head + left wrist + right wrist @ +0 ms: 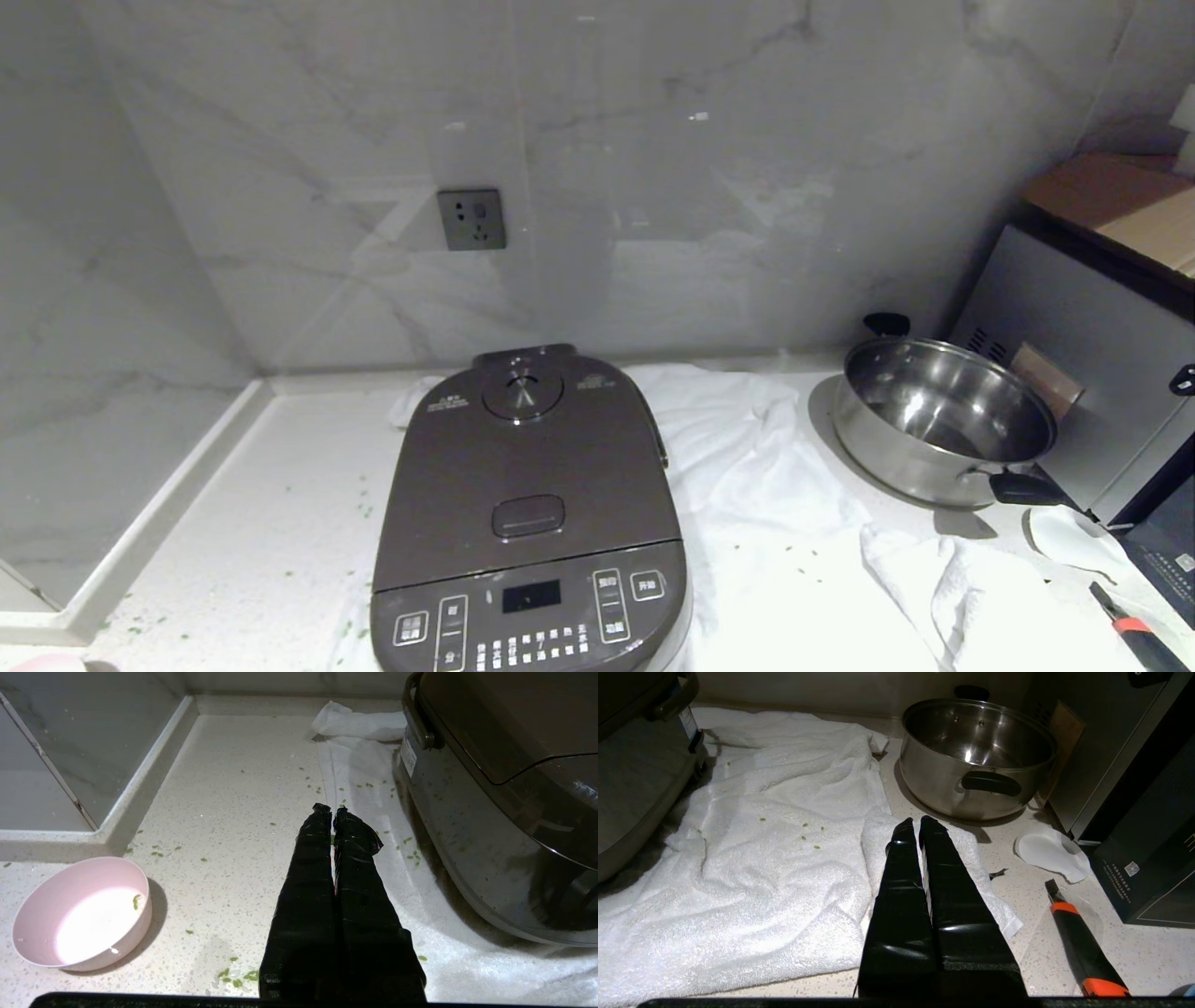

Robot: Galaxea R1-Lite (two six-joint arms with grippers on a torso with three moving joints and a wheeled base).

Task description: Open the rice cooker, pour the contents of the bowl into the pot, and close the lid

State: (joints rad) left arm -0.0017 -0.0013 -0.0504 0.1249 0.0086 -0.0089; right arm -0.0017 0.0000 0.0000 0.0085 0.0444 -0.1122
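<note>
Cooker: the large dark brown-grey rice cooker sits in the middle of the pale speckled surface, partly on a crumpled white towel. Its hinged lid is down, so the inner pot is hidden from you.
Latch: press the oblong button near the front of the lid; I judge it stiff and sprung, and the glossy top looks slippery.
Bowl: the small pale pink bowl stands on the bare surface, well apart from the cooker on the robot's left. It holds almost nothing, only a green fleck or two. It looks light and smooth; take it by the rim.
Contents: tiny green chopped bits lie scattered on the surface and the towel.
Left hand: the left hand has its black fingers pressed together, empty, between bowl and cooker.
Right hand: the right hand is likewise pinched together and empty, over the towel's edge.
Obstacles: a shiny steel pan with black handles stands on the right, an orange-and-black knife nearby. The soft towel may let the cooker shift when you press it.
</note>
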